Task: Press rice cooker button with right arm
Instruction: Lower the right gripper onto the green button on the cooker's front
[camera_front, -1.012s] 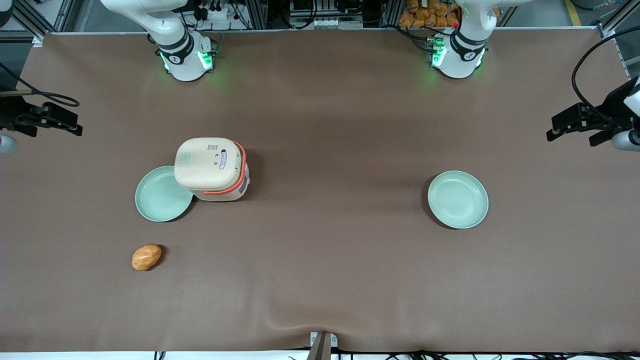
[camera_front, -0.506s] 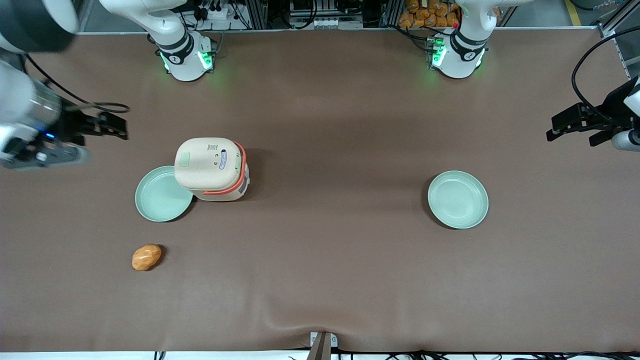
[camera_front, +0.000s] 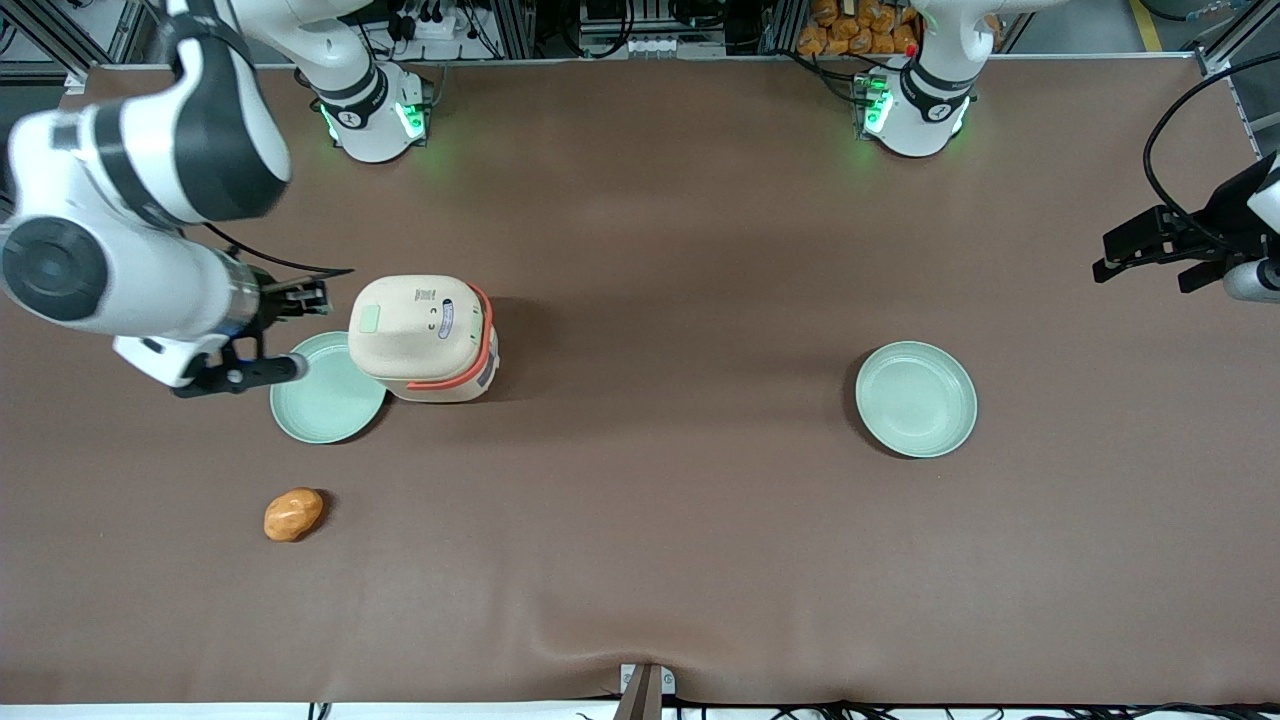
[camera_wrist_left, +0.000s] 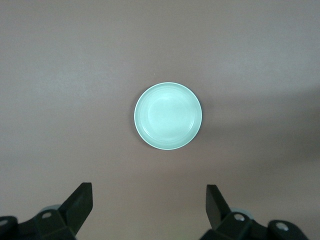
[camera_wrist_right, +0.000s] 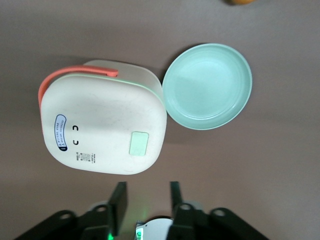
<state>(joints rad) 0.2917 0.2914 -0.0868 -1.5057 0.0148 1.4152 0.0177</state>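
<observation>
Cream plastic forms the closed lid of the rice cooker (camera_front: 422, 338), which is set on the brown table (camera_front: 660, 540) toward the working arm's end, its base overlapping the rim of a pale green plate (camera_front: 322, 395). A small pale green rectangular button (camera_wrist_right: 138, 143) is seen on the lid, at the side nearest the approaching tool. The right arm (camera_front: 130, 215) is held over the table with its gripper (camera_front: 285, 335) raised beside the cooker, above the plate's edge and not touching anything. The fingers (camera_wrist_right: 118, 202) are parted by a narrow gap, with nothing held between them. The button is judged to lie a short way ahead of the fingertips and lower, so a forward and downward move is called for.
</observation>
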